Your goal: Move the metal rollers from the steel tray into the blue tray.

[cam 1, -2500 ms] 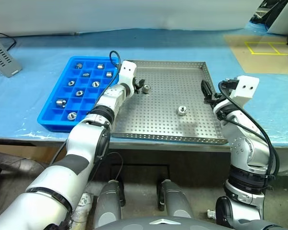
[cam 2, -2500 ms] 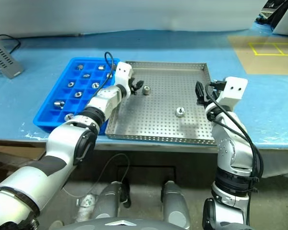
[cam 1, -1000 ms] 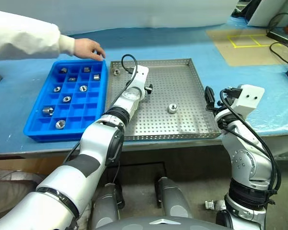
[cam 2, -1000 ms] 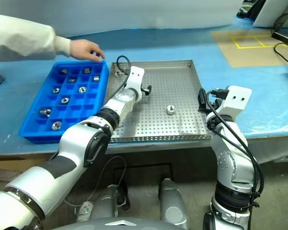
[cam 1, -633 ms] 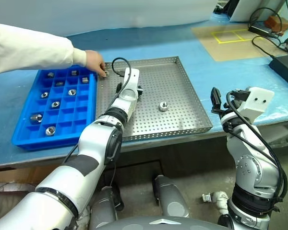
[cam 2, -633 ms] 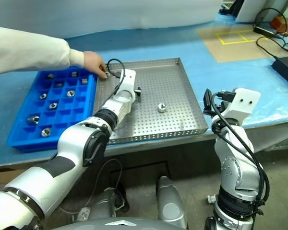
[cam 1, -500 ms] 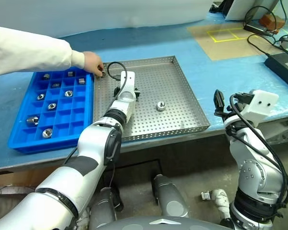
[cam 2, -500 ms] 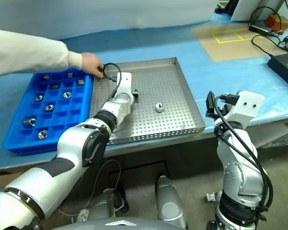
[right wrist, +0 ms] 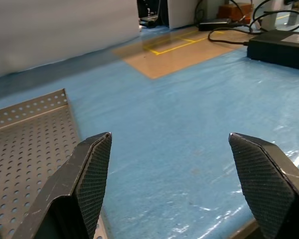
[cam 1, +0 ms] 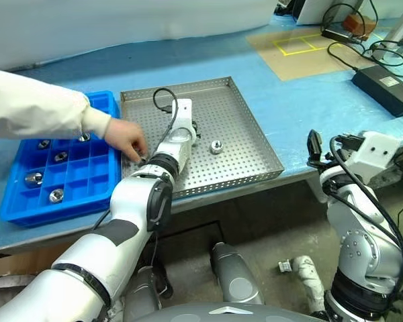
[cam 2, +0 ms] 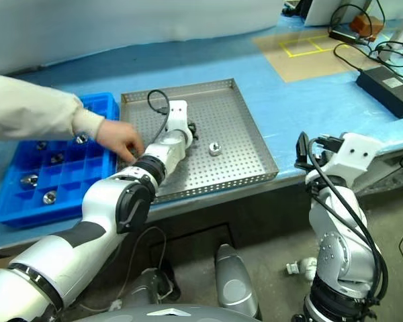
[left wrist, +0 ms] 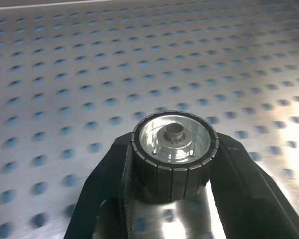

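Note:
My left gripper (cam 1: 196, 127) is low over the steel tray (cam 1: 235, 114), near its middle. In the left wrist view its two black fingers press both sides of a metal roller (left wrist: 173, 149) with a dark ribbed rim and a shiny hub. A second roller (cam 1: 215, 145) lies on the tray just to the right. The blue tray (cam 1: 67, 181) is to the left, with several rollers (cam 1: 33, 178) in its compartments. My right gripper (right wrist: 169, 137) hangs open and empty past the steel tray's right edge.
A person's hand (cam 1: 124, 139) in a white sleeve reaches over the blue tray to the steel tray's left rim, close beside my left arm. A black power brick (cam 1: 386, 84) with cables and a yellow taped square (cam 1: 295, 45) lie at the far right.
My left gripper has shut on the roller. The person's hand moved from the steel tray's far left corner toward its near left side. The camera view swung to the right.

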